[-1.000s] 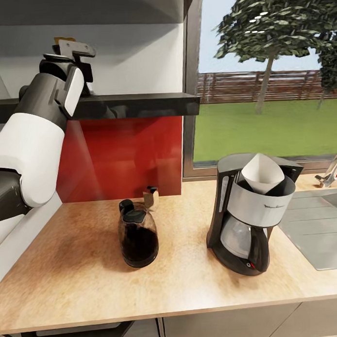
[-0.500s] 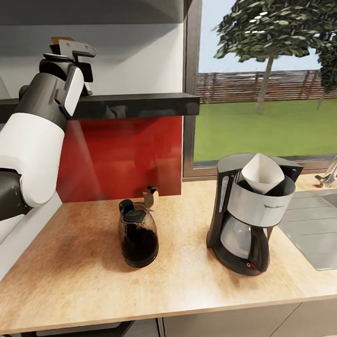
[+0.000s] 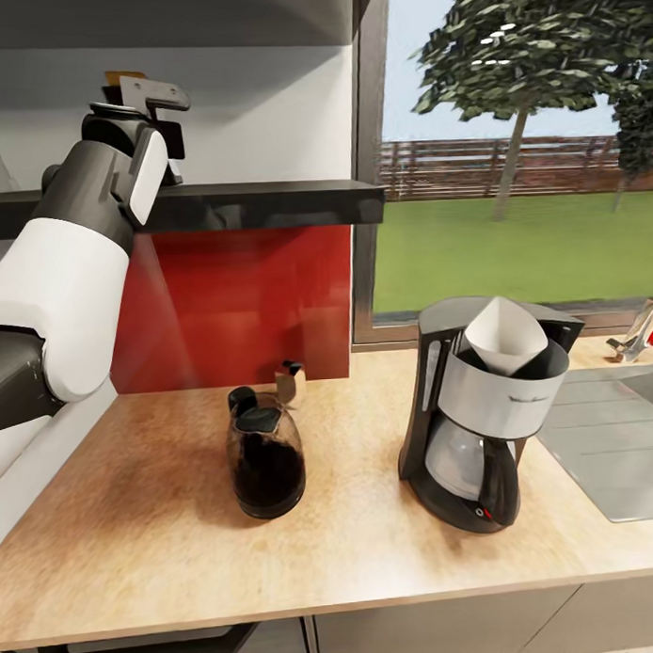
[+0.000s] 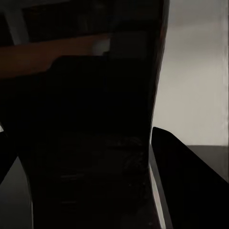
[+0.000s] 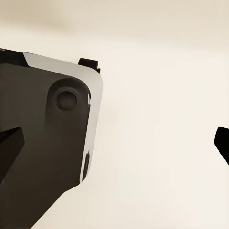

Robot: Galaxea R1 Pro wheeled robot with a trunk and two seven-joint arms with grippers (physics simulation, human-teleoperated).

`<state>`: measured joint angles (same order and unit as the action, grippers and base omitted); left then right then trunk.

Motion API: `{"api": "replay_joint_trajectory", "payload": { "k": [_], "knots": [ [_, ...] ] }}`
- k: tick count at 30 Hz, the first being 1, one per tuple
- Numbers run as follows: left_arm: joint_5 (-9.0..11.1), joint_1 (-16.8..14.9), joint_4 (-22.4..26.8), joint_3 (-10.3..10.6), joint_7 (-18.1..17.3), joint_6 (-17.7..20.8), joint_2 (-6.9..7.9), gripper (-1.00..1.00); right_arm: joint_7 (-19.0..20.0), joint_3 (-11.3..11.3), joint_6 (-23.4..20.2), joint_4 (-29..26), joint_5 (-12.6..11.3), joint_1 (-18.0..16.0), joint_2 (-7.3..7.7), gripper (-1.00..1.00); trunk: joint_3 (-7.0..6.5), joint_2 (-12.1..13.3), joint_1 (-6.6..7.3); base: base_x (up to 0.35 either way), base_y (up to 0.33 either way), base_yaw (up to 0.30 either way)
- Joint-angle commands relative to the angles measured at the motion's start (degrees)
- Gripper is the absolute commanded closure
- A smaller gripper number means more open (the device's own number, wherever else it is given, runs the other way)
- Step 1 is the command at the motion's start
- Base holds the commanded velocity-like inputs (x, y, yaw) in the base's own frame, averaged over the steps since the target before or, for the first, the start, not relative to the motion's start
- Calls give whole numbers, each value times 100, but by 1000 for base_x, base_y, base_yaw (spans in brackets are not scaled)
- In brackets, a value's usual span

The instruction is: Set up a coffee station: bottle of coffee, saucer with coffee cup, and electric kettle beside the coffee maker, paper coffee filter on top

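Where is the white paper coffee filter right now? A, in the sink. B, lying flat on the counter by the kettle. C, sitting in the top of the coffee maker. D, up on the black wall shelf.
C: in the head view the paper coffee filter stands as a white cone in the silver-grey basket at the top of the coffee maker.

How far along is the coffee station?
Done: paper coffee filter sits on the coffee maker, electric kettle beside it on the kitchen countertop. In hand: left gripper is up at the kitchen shelf, around the bottle of coffee. Left: saucer and cup.
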<state>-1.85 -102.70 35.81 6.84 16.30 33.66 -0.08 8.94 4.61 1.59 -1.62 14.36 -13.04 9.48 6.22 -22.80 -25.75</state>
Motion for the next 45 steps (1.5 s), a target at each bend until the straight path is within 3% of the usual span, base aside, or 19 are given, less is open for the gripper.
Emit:
{"api": "replay_joint_trajectory", "payload": {
  "k": [1, 14, 24, 45],
  "knots": [
    [-19, -7, 5, 15, 5, 42, 1, 100, 19, 49, 17, 4, 51, -5, 2, -100, 13, -12, -4, 0, 0, -208],
    [-8, -6, 4, 10, -4, 53, -7, 100, 20, 49, 17, 4, 49, -5, 2, -100, 13, -12, -4, -19, -108, -254],
    [0, -9, 5, 25, -4, 52, -18, 100, 20, 49, 17, 4, 49, -5, 2, -100, 13, -12, -4, -207, -199, -263],
    [0, -8, 5, 5, -4, 45, -18, 100, 18, 49, 17, 4, 49, -5, 2, -100, 13, -12, -4, -16, -11, -263]
  ]
}}
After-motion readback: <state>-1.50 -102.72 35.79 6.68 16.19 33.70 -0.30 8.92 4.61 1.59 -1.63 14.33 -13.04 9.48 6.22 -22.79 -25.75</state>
